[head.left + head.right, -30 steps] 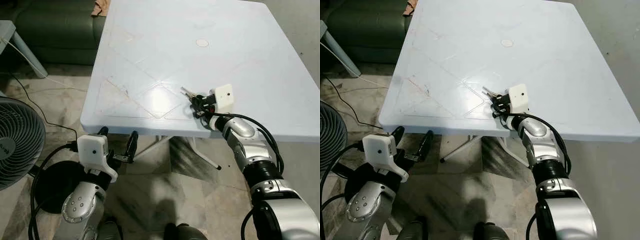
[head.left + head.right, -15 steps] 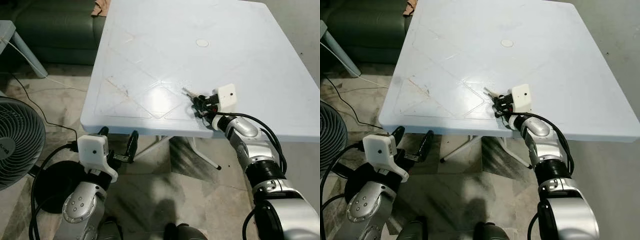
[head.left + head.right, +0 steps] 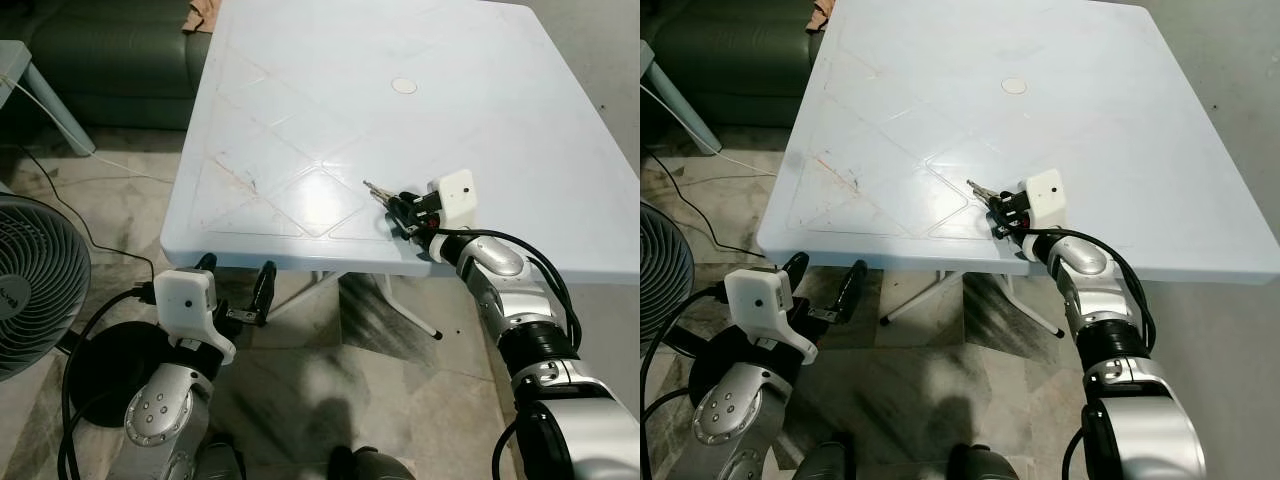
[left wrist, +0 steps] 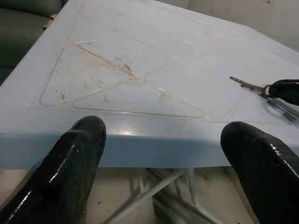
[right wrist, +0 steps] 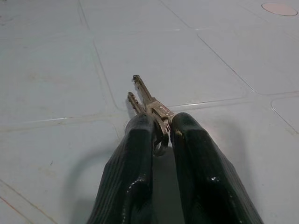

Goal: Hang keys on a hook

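Since a second ago, shifted slightly toward 3 o'clock along the near edge of the table [image 3: 300, 90]: right gripper [image 3: 403, 209] with the keys [image 3: 378, 188], wrist and forearm trailing behind at 5 o'clock. Clamped now on the key ring, both black fingers [image 5: 135, 158] pressed together around it, two key blades poking out ahead toward 11 o'clock and lying low over the pale blue tabletop, contact with the surface impossible to judge. Positioned near the table's front edge, roughly at 5 o'clock from the small round cap [image 3: 404, 86] in the tabletop's middle. Marked across the surface: diamond-shaped moulded lines and rusty scuffs [image 4: 100, 60] toward the 9 o'clock side. Held below the table's front rim at 7 o'clock, off the surface: left gripper [image 3: 234, 285], fingers [image 4: 70, 158] spread well apart with nothing between them, pointing up at the table edge. Seen from the left wrist, the keys [image 4: 247, 85] held in the right gripper's fingers at the right edge of the view. Standing on the tiled floor at 9 o'clock, a fan [image 3: 35, 285] with a black cable; at 11 o'clock beyond the table, a dark green sofa [image 3: 110, 50].
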